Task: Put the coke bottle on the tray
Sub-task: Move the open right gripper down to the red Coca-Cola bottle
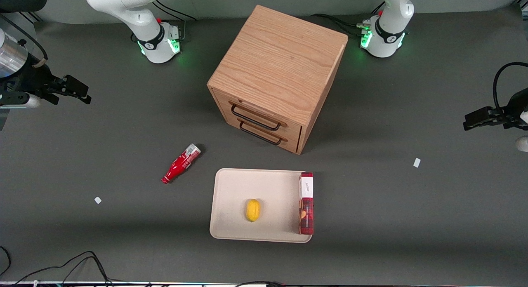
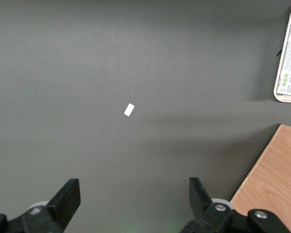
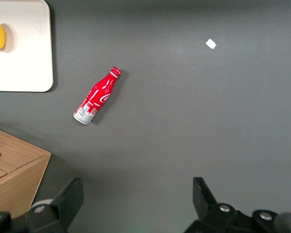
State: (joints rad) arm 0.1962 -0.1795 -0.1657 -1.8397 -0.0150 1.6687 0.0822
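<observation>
No part of the task is judged complete. The cream tray [image 1: 231, 196], flat with a low rim, is nearest the front camera and carries a yellow lemon [image 1: 253, 210] and a red box [image 1: 306, 203]. The glossy red coke bottle [image 1: 181, 163] lies on its side on the matte grey table [image 1: 123, 134], just beside the tray. The gripper [image 3: 136, 204] is held spread wide and empty, well apart toward the working arm's end. The wooden drawer cabinet [image 1: 280, 68] stands farthest.
</observation>
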